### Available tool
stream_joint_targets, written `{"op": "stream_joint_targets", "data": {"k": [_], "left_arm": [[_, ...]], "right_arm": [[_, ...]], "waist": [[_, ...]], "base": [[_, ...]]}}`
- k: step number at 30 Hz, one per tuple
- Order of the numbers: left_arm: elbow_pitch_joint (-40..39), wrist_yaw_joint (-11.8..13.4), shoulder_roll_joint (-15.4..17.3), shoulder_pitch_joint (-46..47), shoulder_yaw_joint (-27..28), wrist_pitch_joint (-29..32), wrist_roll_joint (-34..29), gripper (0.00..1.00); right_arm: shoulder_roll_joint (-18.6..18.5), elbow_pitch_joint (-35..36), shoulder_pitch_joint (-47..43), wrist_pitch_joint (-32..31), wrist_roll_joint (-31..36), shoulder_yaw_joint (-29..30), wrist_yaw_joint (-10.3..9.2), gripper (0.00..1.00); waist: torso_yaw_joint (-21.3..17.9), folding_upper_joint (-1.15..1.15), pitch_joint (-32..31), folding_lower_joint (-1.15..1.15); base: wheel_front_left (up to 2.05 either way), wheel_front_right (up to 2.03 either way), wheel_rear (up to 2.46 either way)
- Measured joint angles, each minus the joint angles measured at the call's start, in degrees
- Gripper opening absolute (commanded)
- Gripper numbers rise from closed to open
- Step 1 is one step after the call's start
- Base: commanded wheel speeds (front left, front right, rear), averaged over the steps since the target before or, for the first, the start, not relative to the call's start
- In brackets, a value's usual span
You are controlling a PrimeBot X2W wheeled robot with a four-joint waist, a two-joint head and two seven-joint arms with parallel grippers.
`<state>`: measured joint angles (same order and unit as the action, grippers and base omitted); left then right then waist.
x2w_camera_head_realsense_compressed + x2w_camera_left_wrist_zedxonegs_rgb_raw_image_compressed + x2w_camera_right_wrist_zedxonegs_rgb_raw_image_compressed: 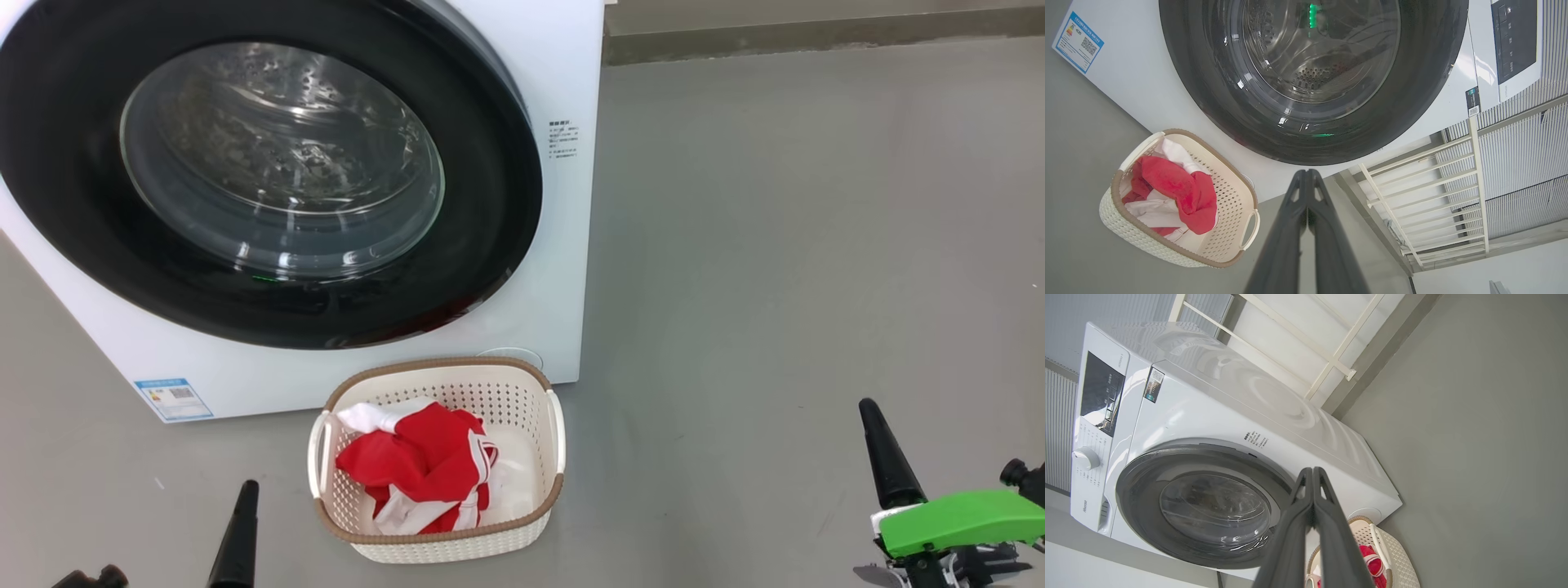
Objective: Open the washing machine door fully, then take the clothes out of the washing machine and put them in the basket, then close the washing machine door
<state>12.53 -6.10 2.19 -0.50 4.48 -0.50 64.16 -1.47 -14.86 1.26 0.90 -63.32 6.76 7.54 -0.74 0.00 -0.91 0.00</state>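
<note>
the washing machine (563, 245) stands on the grey floor (775, 245), and its door (277, 180) lies shut flat against the front, the glossy black rim ringing the bulging glass. through that glass in the left wrist view the perforated steel drum (1314, 77) shows. a blue label (173, 398) sits at the machine's lower left corner in the head view.

the basket (441, 363) sits on the floor just in front of the machine, near its lower right corner, upright with the brown rim uppermost. the clothes (420, 465) lie inside it, a crumpled red heap with white trim, bunched toward the basket's left side, with bare cream bottom to their right.

the left gripper (245, 494) rises at the lower left of the head view, apart from the basket and to its left. in its own wrist view its two dark fingers (1286, 228) are pressed together along their length and hold nothing. the right gripper (873, 425) stands at the lower right, well apart from the basket, above a bright green housing (955, 518). in the right wrist view its fingers (1290, 539) meet tip to tip, closed on nothing. beyond them that view takes in the control panel (1098, 396) and a round knob (1086, 458) on the machine's upper front
</note>
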Motion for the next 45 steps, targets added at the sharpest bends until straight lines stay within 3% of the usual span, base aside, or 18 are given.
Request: {"op": "stream_joint_targets", "data": {"k": [45], "left_arm": [[2.64,-0.98,-0.01,4.43,0.15,6.56,27.53,0.0]], "right_arm": [[-0.56,-0.55,2.47,-7.04,-28.62,0.71,-0.01,0.0]], "waist": [[0.74,0.0,1.09,0.0]], "base": [[0.0,0.0,0.0]]}}
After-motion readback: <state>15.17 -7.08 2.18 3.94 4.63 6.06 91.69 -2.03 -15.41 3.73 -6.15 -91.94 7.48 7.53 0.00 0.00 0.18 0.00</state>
